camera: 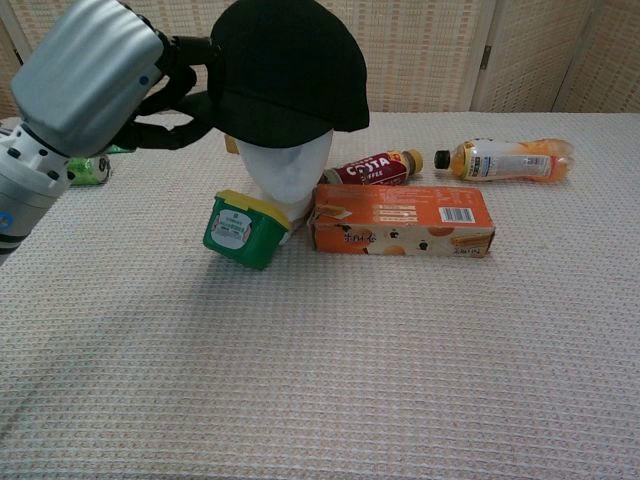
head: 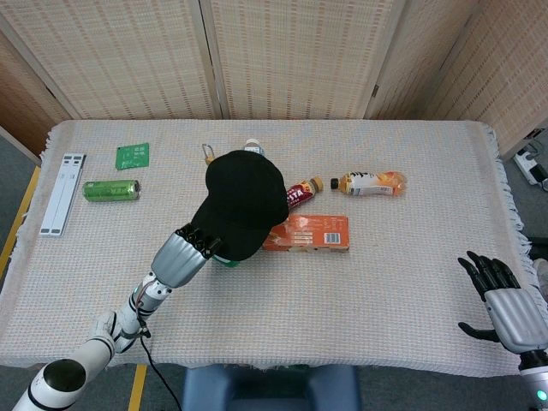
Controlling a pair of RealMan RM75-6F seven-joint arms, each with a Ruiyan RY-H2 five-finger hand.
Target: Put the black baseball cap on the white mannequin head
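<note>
On mannequin head [camera: 288,170]: black cap [camera: 287,72], brim low; left robot hand [camera: 95,85] gripping.

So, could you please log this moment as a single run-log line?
left hand: holds black cap | cap: over white mannequin head, covering face | right hand: open, idle at table edge

The black baseball cap [camera: 285,70] is matt cloth, and the white mannequin head [camera: 288,175] below it looks like grainy, dull foam. The left hand [camera: 95,85] has a smooth silver shell with a satin sheen and black fingers [camera: 175,95], while the surface [camera: 400,380] wears a coarse waffle-weave cloth in pale beige. The orange box [camera: 400,220] is printed card, the green tub [camera: 238,230] glossy plastic, the green can [head: 111,189] shiny metal.
</note>
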